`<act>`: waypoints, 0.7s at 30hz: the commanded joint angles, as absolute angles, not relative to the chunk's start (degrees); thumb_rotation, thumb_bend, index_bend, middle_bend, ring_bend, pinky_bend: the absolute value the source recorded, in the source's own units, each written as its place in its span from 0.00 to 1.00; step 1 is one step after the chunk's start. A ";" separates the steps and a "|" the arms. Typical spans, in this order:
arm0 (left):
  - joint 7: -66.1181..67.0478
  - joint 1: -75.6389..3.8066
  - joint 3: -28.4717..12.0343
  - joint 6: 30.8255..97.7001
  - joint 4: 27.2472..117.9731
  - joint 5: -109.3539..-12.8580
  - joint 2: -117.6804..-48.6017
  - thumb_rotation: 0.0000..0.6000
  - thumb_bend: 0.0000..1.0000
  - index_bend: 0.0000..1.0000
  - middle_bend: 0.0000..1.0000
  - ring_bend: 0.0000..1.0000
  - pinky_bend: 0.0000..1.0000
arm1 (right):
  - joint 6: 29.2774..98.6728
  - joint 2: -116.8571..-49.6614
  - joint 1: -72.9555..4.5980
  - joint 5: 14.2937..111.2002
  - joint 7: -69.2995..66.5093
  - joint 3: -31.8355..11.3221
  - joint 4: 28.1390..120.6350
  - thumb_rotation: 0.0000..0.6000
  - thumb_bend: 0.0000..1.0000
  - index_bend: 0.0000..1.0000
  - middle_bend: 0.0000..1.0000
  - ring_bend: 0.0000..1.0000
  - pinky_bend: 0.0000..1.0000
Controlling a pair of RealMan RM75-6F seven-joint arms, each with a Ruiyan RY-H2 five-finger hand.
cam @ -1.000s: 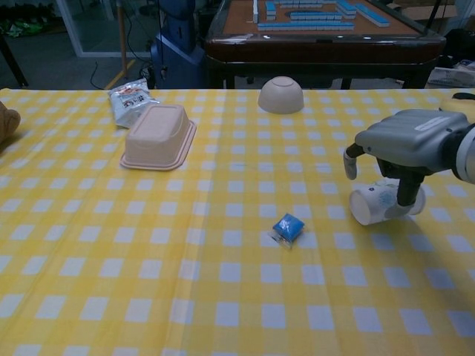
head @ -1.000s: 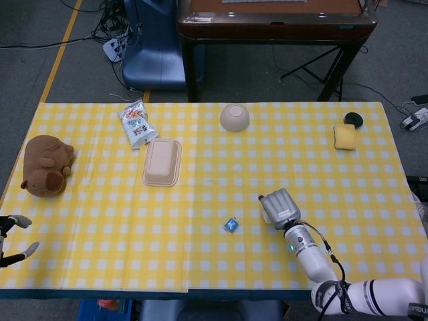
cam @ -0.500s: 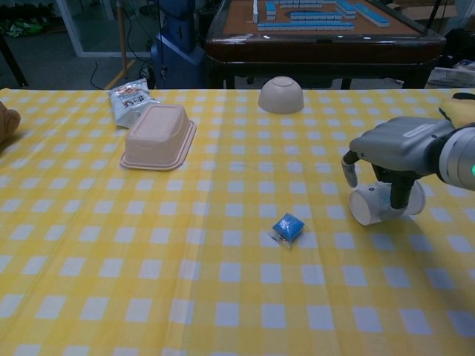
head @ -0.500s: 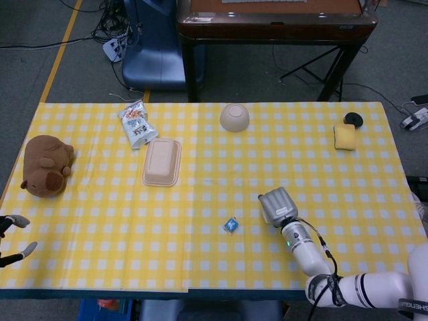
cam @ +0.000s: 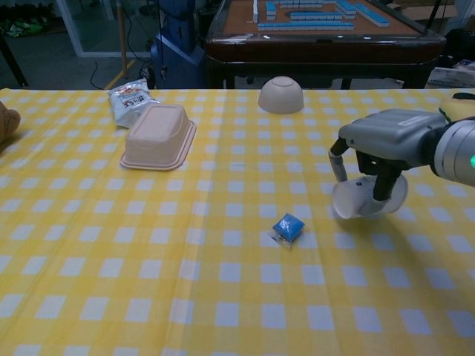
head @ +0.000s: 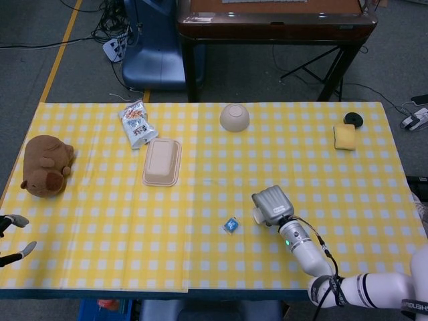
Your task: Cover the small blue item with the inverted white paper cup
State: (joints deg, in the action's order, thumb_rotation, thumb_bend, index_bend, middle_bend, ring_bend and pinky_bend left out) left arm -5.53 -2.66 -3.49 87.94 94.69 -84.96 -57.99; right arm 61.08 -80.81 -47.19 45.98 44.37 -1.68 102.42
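The small blue item [head: 231,225] [cam: 288,227] lies on the yellow checked tablecloth [head: 200,200], near the front middle. In the chest view the white paper cup [cam: 365,202] lies tilted on its side, mouth toward the camera, just right of the blue item. My right hand [head: 271,204] [cam: 387,139] comes down over the cup and grips it between thumb and fingers. From the head view the hand hides most of the cup. My left hand [head: 13,237] hangs at the table's front left corner, fingers apart and holding nothing.
A brown plush animal [head: 45,164] sits at the left edge. A snack packet [head: 137,122], an upturned beige tray [head: 162,161] and an upturned bowl [head: 235,117] lie at the back. A yellow sponge [head: 345,136] and black disc [head: 353,119] are back right.
My right hand has moved left with the cup, bringing it closer to the blue item; the cup's mouth now tips more toward the camera. The left hand has barely shifted.
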 commanded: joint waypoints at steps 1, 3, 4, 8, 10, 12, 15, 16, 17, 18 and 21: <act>-5.39 -2.69 -3.45 87.87 94.74 -85.00 -58.00 1.00 0.17 0.53 0.48 0.38 0.51 | 59.66 -78.91 -42.16 62.01 25.84 -2.60 99.87 1.00 0.12 0.55 1.00 1.00 1.00; -5.19 -2.68 -3.42 87.87 94.82 -85.06 -58.03 1.00 0.17 0.53 0.48 0.38 0.51 | 60.41 -78.84 -40.83 67.03 19.63 -2.61 98.84 1.00 0.12 0.56 1.00 1.00 1.00; -5.10 -2.68 -3.40 87.89 94.88 -85.08 -58.05 1.00 0.17 0.53 0.48 0.38 0.51 | 60.76 -78.83 -40.30 68.97 16.86 -2.62 98.46 1.00 0.12 0.56 1.00 1.00 1.00; -4.86 -2.65 -3.37 87.90 94.99 -85.09 -58.09 1.00 0.17 0.53 0.48 0.38 0.51 | 63.26 -79.01 -38.17 77.72 4.68 -2.30 96.47 1.00 0.12 0.57 1.00 1.00 1.00; -4.79 -2.68 -3.39 87.82 94.99 -85.01 -58.10 1.00 0.17 0.53 0.48 0.38 0.51 | 64.94 -79.84 -37.19 81.08 -0.10 -1.82 94.91 1.00 0.12 0.57 1.00 1.00 1.00; -4.64 -2.73 -3.42 87.73 94.96 -84.93 -58.14 1.00 0.17 0.53 0.48 0.38 0.51 | 66.28 -81.09 -36.30 84.36 -6.86 -1.11 92.67 1.00 0.12 0.57 1.00 1.00 1.00; -4.63 -2.71 -3.37 87.81 94.96 -85.11 -58.18 1.00 0.17 0.53 0.48 0.38 0.51 | 67.90 -83.32 -35.41 87.95 -17.72 -0.35 88.25 1.00 0.12 0.57 1.00 1.00 1.00; -4.69 -2.70 -3.37 87.92 94.92 -85.22 -58.20 1.00 0.17 0.53 0.48 0.38 0.51 | 68.38 -84.14 -35.19 88.72 -20.59 -0.20 86.68 1.00 0.12 0.57 1.00 1.00 1.00; -4.71 -2.67 -3.37 88.05 94.88 -85.34 -58.24 1.00 0.17 0.53 0.48 0.38 0.51 | 68.97 -85.29 -34.91 89.56 -24.04 -0.01 84.58 1.00 0.12 0.57 1.00 1.00 1.00; -4.73 -2.65 -3.37 88.14 94.84 -85.41 -58.28 1.00 0.17 0.53 0.48 0.38 0.51 | 69.44 -86.20 -34.70 90.14 -26.44 0.11 83.03 1.00 0.12 0.57 1.00 1.00 1.00; -4.81 -2.64 -3.38 88.14 94.69 -85.39 -58.33 1.00 0.17 0.53 0.48 0.38 0.51 | 70.66 -89.15 -34.19 91.51 -34.23 0.40 78.31 1.00 0.12 0.57 1.00 1.00 1.00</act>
